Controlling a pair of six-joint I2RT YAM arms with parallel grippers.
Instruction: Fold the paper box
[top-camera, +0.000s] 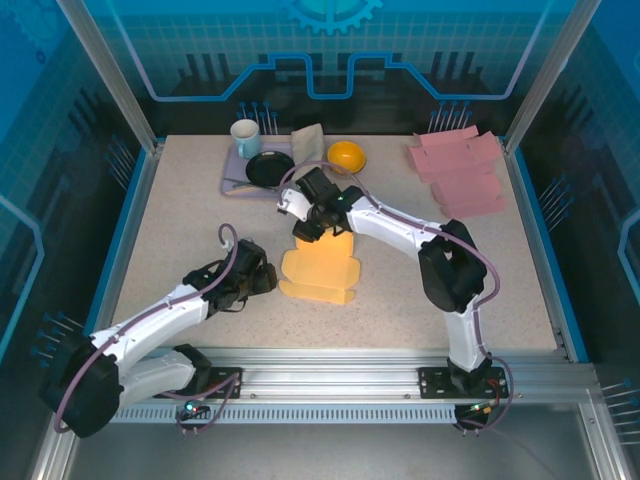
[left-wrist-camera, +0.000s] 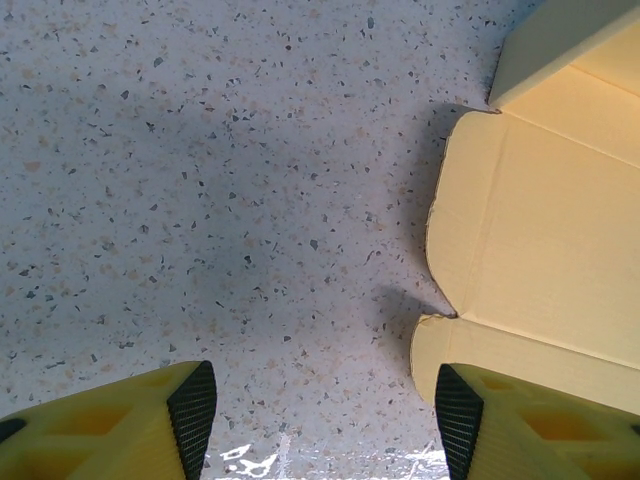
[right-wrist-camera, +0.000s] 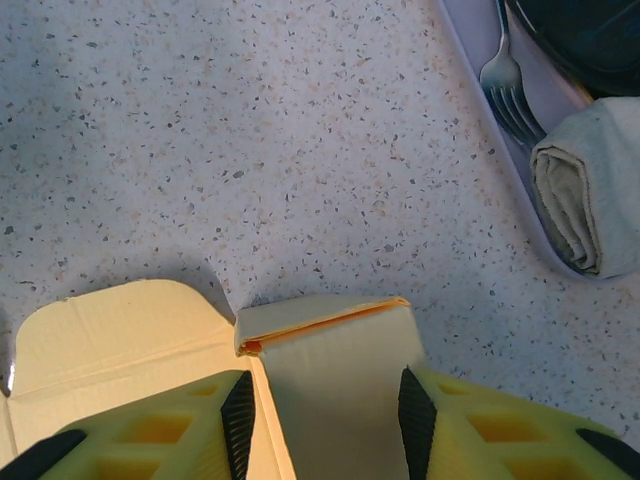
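Yellow paper box (top-camera: 322, 268) lies partly folded on the worktop (top-camera: 190, 215). Right claw (right-wrist-camera: 322, 410) hangs part open above its raised flap; left claw (left-wrist-camera: 325, 415) hangs open, empty, beside the box's edge.

The surface (top-camera: 200, 220) is pale beige with small dark speckles. The paper box (top-camera: 318, 268) is plain yellow-orange. The fingers (left-wrist-camera: 110, 435) are yellow with black pads (left-wrist-camera: 192, 410). The cardboard sheets (top-camera: 460, 170) are pink, the bowl (top-camera: 346, 156) orange, the plate (top-camera: 270, 168) black.
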